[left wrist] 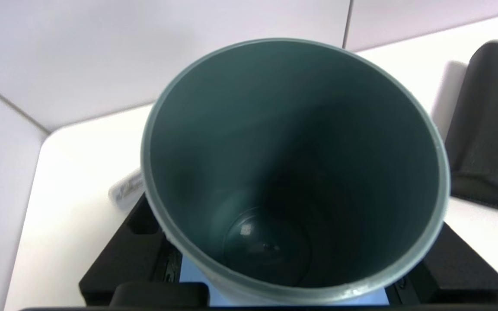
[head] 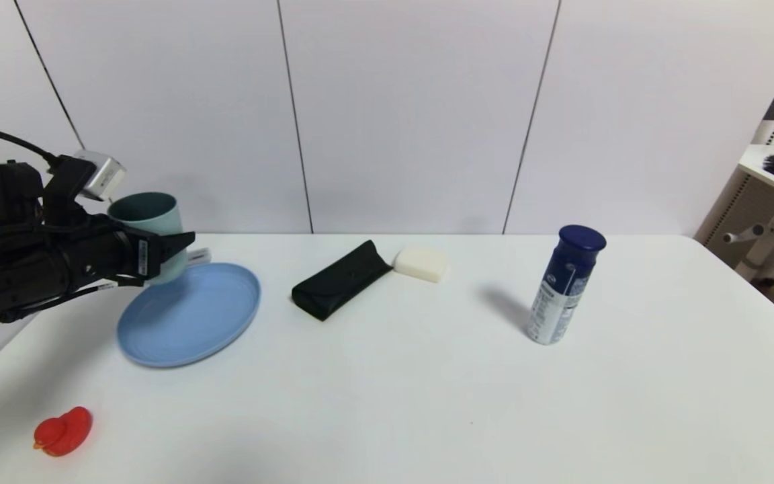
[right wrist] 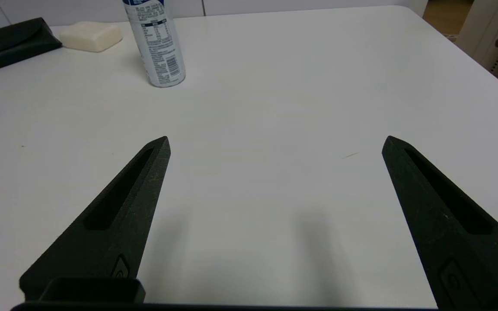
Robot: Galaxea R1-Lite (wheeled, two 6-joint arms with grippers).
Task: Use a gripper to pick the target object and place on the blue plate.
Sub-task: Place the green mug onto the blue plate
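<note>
White tabletop (head: 427,376) and pale wall panels frame the scene. Black pointed fingers (left wrist: 456,263) of the left gripper (head: 165,259) clamp the cup (head: 152,222), pale grey-green outside, dark teal inside, upright over the blue plate's (head: 185,323) far-left edge. Off to the right, the right gripper (right wrist: 275,147) hangs spread wide above bare table, holding nothing.

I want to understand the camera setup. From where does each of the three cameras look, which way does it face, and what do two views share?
Head view: from the robot's head, forward and down at the white table; the left gripper holds the pale grey-green plastic cup above the round light-blue plate.
Left wrist view: from the left wrist, into the cup.
Right wrist view: from the right wrist, across the table; the open right gripper shows.
Shared: head and right wrist views show the blue-capped spray can.
</note>
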